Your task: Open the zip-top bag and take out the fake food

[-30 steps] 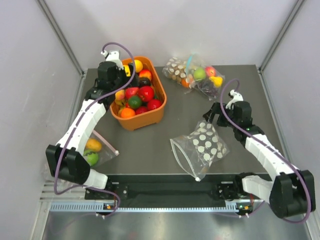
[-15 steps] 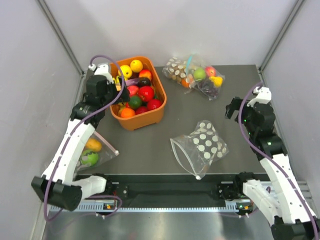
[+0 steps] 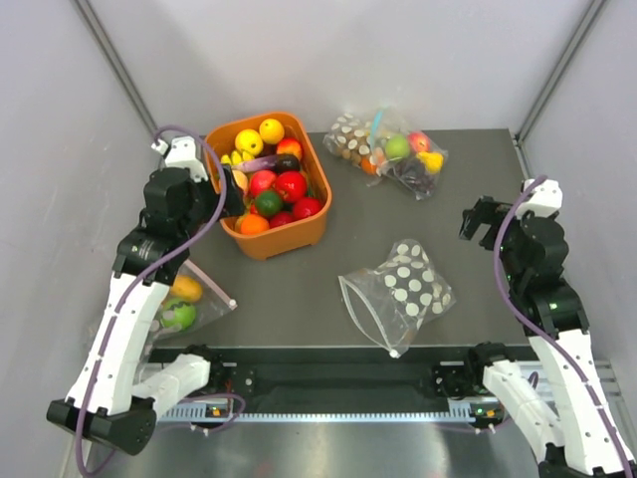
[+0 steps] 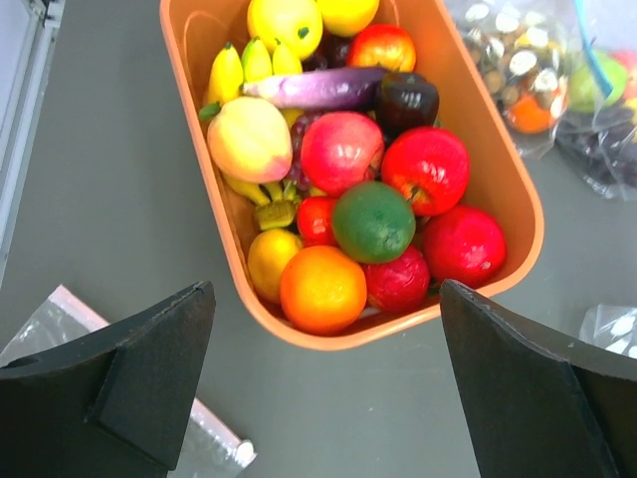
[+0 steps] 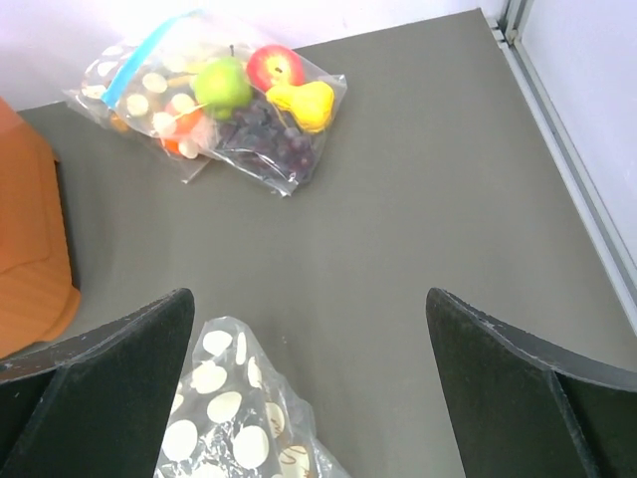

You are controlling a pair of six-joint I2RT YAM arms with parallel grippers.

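While the zip-top bag (image 3: 398, 294) is lying near-right of the orange tub (image 3: 299, 234), you are holding left gripper (image 4: 325, 294) and right gripper (image 5: 309, 294) spread wide, gripping nothing.

Zip-top bag (image 5: 234, 418), apparently empty, below spread fingers (image 5: 95, 383)

A robotics lab test cell is shown, not a home or kitchen. The workspace is closed in by plain pale panel walls (image 3: 398, 60) held in bare aluminium struts (image 3: 119, 70). A dark grey desk (image 3: 299, 289) is fitted at its near edge with a metal mounting rail (image 3: 338, 378), to which two white-and-black robot arms (image 3: 129, 299) (image 3: 557, 319) are bolted, with purple cables (image 3: 212, 184) looped along them. Only props are laid out: glossy plastic fruit (image 3: 291, 186) is heaped in an orange tub (image 3: 289, 239), and no real food is seen.
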